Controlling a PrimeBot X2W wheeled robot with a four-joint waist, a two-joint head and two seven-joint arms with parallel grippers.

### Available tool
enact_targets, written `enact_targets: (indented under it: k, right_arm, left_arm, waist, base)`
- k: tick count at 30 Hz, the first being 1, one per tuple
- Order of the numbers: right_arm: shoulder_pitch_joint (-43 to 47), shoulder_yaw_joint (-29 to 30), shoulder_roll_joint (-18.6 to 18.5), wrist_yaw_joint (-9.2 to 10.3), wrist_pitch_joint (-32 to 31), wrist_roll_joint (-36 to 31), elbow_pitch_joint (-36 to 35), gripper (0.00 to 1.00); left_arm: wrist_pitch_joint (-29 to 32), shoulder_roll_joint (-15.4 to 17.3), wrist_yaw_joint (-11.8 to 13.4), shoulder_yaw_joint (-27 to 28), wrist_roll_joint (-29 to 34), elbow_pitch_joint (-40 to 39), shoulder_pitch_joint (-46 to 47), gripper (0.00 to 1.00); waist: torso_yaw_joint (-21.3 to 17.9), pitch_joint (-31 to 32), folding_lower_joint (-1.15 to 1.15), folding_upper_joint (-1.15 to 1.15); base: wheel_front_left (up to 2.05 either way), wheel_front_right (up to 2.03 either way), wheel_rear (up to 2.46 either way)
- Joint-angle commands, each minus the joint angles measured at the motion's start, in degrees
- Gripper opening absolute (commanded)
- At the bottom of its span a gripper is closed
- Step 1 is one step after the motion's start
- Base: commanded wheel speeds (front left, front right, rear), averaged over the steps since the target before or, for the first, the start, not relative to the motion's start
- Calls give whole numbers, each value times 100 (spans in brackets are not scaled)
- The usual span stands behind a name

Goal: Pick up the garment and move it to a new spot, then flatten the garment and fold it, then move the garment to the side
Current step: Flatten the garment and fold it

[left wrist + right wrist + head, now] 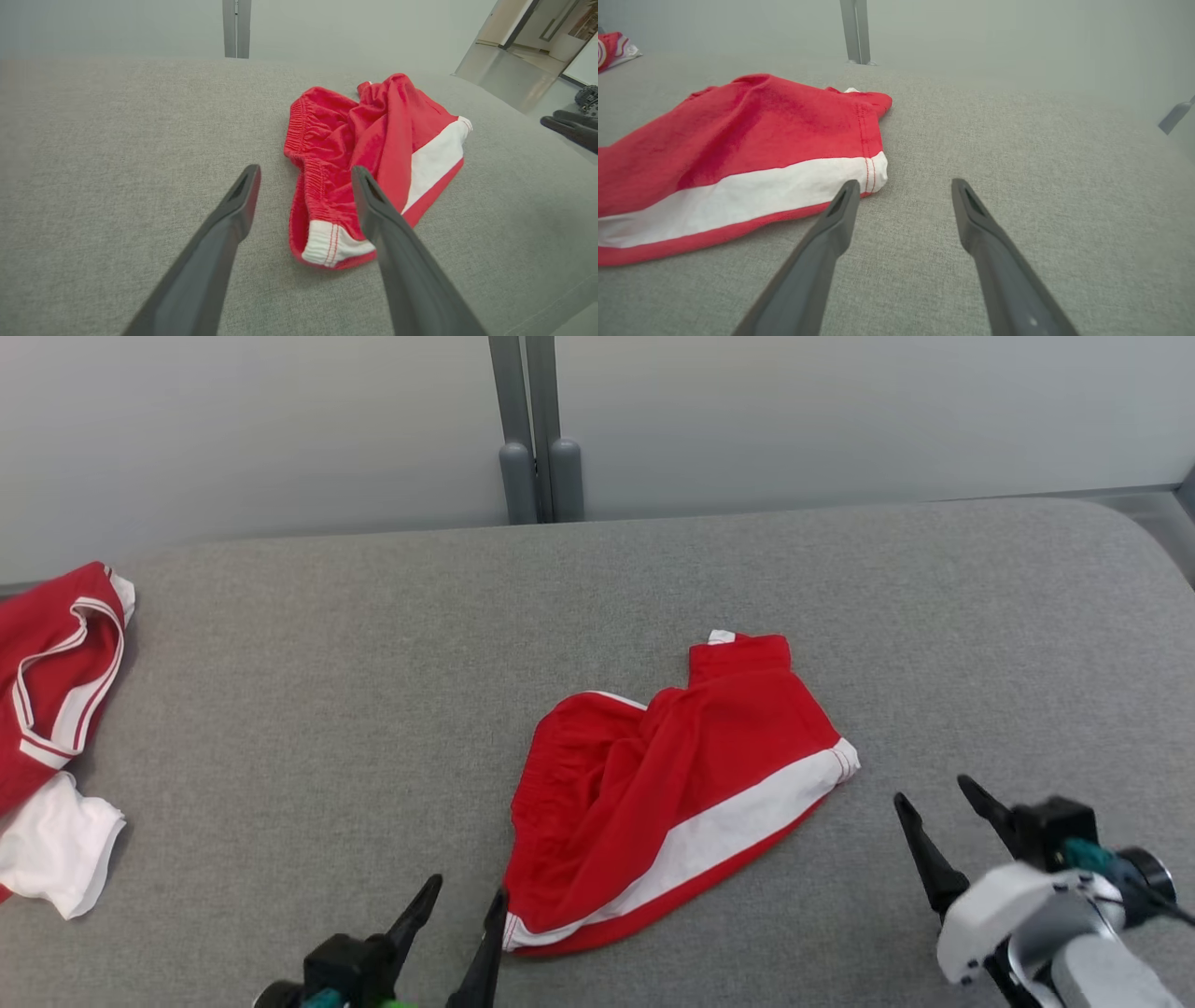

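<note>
I see the garment (672, 793), a pair of red shorts, lying loose on the grey bench (327, 709) a little right of its middle and toward the near side. It is rumpled, not flat, with a raised fold running through the middle. The gathered elastic waistband (527, 803) faces my left. A broad white band (738, 821) runs slantwise along the near right edge, with a thin red hem below it.

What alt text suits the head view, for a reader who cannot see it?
Crumpled red-and-white shorts lie on a grey padded surface. The open left gripper is beside their near corner, the open right gripper apart; another red-and-white garment lies far left.
</note>
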State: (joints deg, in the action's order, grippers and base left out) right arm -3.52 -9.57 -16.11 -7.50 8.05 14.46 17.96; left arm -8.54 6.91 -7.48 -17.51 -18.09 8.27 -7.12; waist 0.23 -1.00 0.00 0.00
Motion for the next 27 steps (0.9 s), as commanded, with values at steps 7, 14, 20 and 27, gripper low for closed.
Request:
enact_targets:
  k: [7,14,20,27]
  right_arm:
    - [-1383,-1154,-588,5,-1224,996,629,100]
    - [-1883,-1701,-882,3,-1371,1578,938,100]
    - [-2020,-2065,-1011,4,-1222,1927,1053,100]
    - [-2147,-2386,-1096,4,-1069,2178,1175,100]
  left_arm:
    - [1499,546,4,-849,-640,-826,448,100]
    - [1912,766,3,-928,-798,-1046,626,100]
    - [2006,852,3,-1131,-973,-1093,716,100]
    - [2024,925,3,-1361,-1182,-1074,844,100]
  waist:
    - [316,-617,0,0]
    - [461,-817,0,0]
    - [441,-849,0,0]
    - [381,-852,0,0]
  base:
    - [0,0,0]
    - [0,0,0]
    - [0,0,0]
    - [0,0,0]
